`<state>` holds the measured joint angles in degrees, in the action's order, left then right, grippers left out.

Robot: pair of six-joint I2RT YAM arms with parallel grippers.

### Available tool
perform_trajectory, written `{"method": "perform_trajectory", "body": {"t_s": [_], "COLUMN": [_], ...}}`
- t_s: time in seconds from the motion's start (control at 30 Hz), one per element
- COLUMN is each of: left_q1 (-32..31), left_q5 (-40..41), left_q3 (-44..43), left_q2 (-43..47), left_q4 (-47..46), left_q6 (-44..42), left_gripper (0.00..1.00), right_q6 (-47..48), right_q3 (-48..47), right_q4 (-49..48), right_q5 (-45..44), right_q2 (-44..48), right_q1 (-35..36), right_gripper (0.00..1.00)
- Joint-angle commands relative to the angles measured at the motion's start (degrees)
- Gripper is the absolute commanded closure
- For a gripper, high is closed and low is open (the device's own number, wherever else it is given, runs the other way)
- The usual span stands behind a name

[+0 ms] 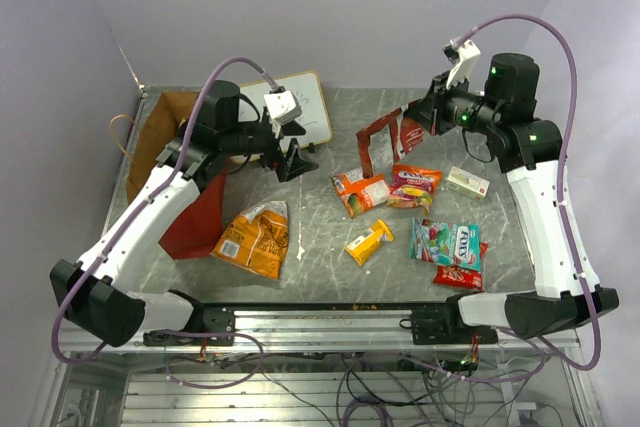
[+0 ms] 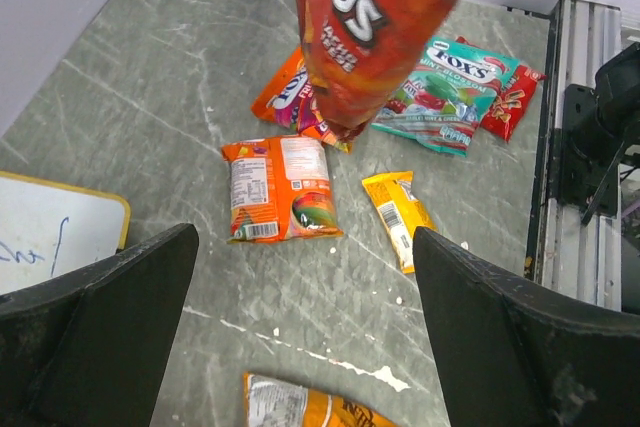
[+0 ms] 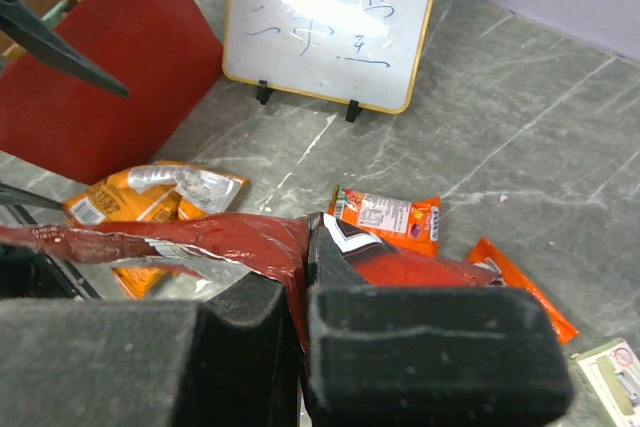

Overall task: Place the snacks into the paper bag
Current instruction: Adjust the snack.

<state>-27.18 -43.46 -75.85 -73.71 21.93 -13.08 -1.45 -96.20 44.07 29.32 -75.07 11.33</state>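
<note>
My right hand (image 1: 420,115) clenches the red Doritos bag (image 1: 383,139) aloft, seemingly offering it to my released left hand (image 1: 298,152).

The paper bag (image 1: 200,215) at 9 o'clock is red outside, brown inside. The Doritos bag (image 1: 383,142) at 1 o'clock is red with black-and-white lettering. The chip bag (image 1: 255,237) at 8 o'clock is orange and silver; the candy bag (image 1: 447,242) at 4 o'clock teal and white. The table (image 1: 320,269) is grey marble, veined white.
</note>
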Motion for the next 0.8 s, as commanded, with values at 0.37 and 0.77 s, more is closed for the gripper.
{"method": "perform_trajectory", "body": {"t_s": [0.37,0.77], "left_q1": [-9.2,-12.8], "left_q5": [0.8,4.4], "left_q3": [-0.4,-0.2], "left_q2": [-7.6,-12.9], "left_q4": [-10.4,-22.8], "left_q6": [3.6,3.0], "left_gripper": [0.00,0.00], "right_q6": [-12.7,-21.1], "right_q3": [5.7,9.9], "right_q4": [-9.4,-15.5], "right_q5": [8.2,16.3], "right_q2": [5.1,4.8], "right_q1": [-7.8,-12.1], "right_gripper": [1.00,1.00]}}
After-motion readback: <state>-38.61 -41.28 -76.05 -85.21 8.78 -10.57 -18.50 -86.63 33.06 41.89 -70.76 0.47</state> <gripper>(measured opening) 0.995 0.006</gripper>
